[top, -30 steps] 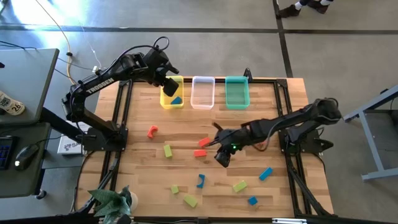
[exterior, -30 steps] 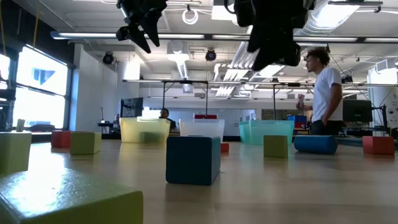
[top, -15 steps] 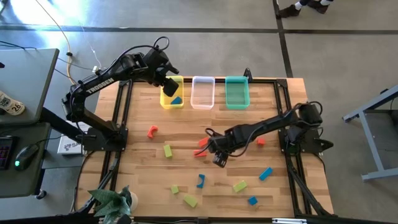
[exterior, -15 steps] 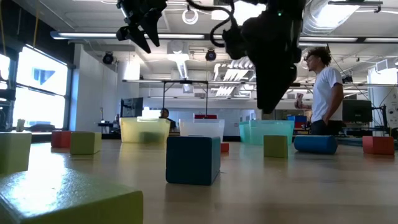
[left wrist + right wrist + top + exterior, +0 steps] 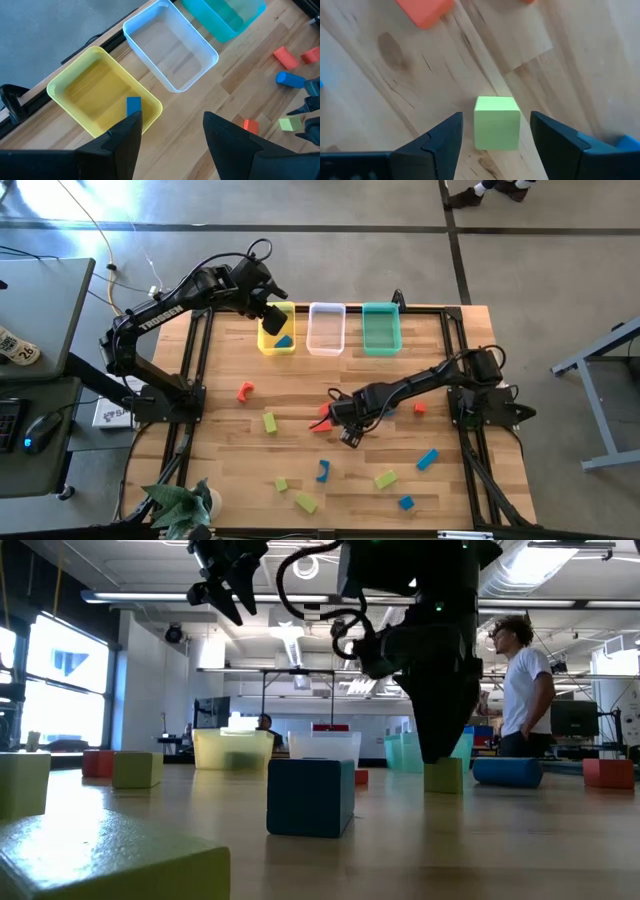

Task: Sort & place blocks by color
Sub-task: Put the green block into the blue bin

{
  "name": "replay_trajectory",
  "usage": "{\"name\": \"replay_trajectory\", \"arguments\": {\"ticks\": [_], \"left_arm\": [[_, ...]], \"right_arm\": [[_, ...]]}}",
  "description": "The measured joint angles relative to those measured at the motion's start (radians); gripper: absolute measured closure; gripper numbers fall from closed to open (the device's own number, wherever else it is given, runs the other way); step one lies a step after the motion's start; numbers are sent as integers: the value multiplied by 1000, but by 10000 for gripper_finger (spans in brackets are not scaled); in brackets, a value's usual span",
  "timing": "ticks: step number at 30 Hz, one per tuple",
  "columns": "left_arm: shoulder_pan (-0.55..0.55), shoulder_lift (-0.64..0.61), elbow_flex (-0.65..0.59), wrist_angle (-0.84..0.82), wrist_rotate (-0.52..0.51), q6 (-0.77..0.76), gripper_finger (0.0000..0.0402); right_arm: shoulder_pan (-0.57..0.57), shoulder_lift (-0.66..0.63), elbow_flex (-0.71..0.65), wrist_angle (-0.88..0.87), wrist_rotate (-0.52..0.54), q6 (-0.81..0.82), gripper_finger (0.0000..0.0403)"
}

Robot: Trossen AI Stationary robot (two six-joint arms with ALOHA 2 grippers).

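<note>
Right gripper (image 5: 492,145) spread wide, straddling a small green cube (image 5: 496,123); judged light, rigid, smooth-faced, best pinched across flat opposite sides.

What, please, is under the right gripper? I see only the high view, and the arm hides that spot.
Observer: A yellow-green cube sits on the table between the right gripper's open fingers, with a gap on each side.
Operator: Thank you. Is the left gripper carrying anything?
Observer: No. The left gripper is open with nothing between its fingers, hovering by the yellow bin.
</note>
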Motion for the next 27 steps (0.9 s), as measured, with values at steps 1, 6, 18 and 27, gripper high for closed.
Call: {"name": "replay_trajectory", "arguments": {"ticks": [1,6,18,27], "left_arm": [[0,0,0,0,0,0,200],[0,0,0,0,0,0,200],[0,0,0,0,0,0,200],[0,0,0,4,0,0,200]], "right_arm": [[0,7,0,-1,-2,-1,181],[0,27,0,-1,8,-2,182],[-16,26,0,-40,1,-14,301],[-77,-57,-3,-109,68,-110,301]]}}
